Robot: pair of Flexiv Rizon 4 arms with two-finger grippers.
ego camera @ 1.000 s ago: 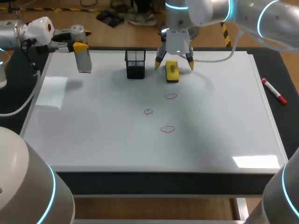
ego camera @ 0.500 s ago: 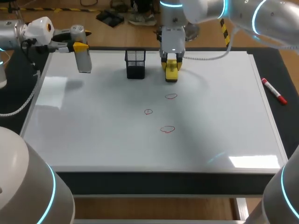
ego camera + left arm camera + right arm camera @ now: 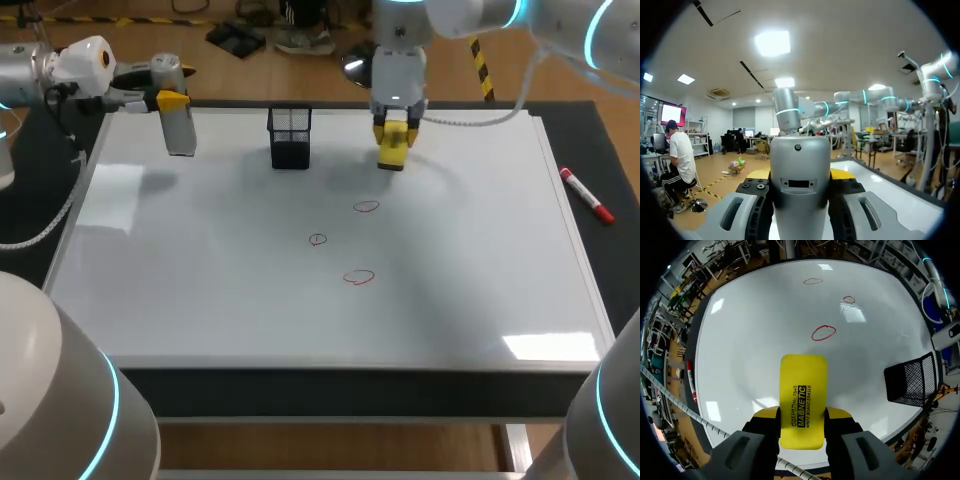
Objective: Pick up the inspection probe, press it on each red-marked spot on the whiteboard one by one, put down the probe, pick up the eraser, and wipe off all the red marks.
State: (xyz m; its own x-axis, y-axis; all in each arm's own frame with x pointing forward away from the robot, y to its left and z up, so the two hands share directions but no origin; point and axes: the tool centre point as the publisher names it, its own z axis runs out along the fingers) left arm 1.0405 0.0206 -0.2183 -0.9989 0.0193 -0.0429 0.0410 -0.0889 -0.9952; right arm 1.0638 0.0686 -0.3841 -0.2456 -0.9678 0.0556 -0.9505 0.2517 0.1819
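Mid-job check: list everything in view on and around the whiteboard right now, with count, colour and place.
whiteboard: one, white, covers most of the table
red marks: three, red outlines, around the board's middle, none wiped
mesh holder: one, black, upright at the board's far edge, left of the eraser
marker: one, white with red ends, on the dark surface right of the board
probe: one, grey, hanging over the board's far left corner in the left jaws
eraser: one, yellow, in the right jaws at the board's far middle
left arm: one, silver, at the far left, jaws shut on the probe
right arm: one, silver, from the far right, jaws shut on the eraser
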